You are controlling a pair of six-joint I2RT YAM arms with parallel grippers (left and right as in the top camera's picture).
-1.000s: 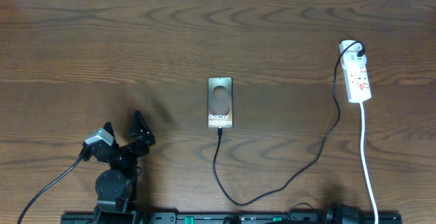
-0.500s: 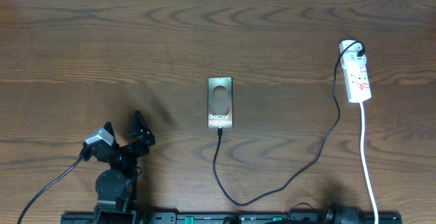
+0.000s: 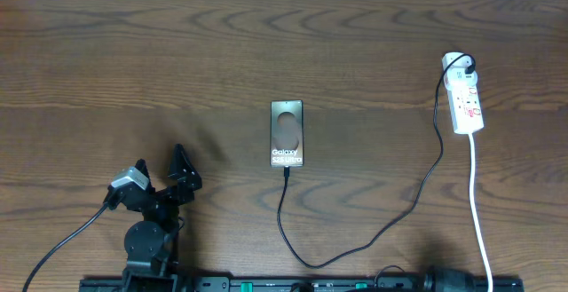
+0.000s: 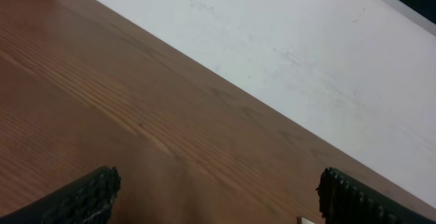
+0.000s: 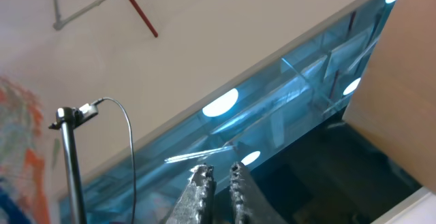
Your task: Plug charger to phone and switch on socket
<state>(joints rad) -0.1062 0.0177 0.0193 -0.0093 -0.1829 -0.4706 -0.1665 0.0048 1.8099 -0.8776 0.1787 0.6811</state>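
Observation:
The phone [image 3: 287,133] lies flat at the table's middle, "Galaxy" lettering facing up. The charger cable [image 3: 390,225] runs from a connector tip [image 3: 286,170] touching the phone's near edge. It loops toward the front, then climbs right to a black plug [image 3: 456,62] seated in the socket strip [image 3: 468,103] at the far right. My left gripper [image 3: 162,171] is open and empty at the front left, well apart from the phone; its fingertips [image 4: 218,200] frame bare wood. My right gripper [image 5: 219,173] points up at the room, fingers together, holding nothing.
The strip's white cord [image 3: 477,212] runs down to the front edge. A black rail [image 3: 266,284] lies along the table's front. A white wall [image 4: 306,54] borders the table's far side.

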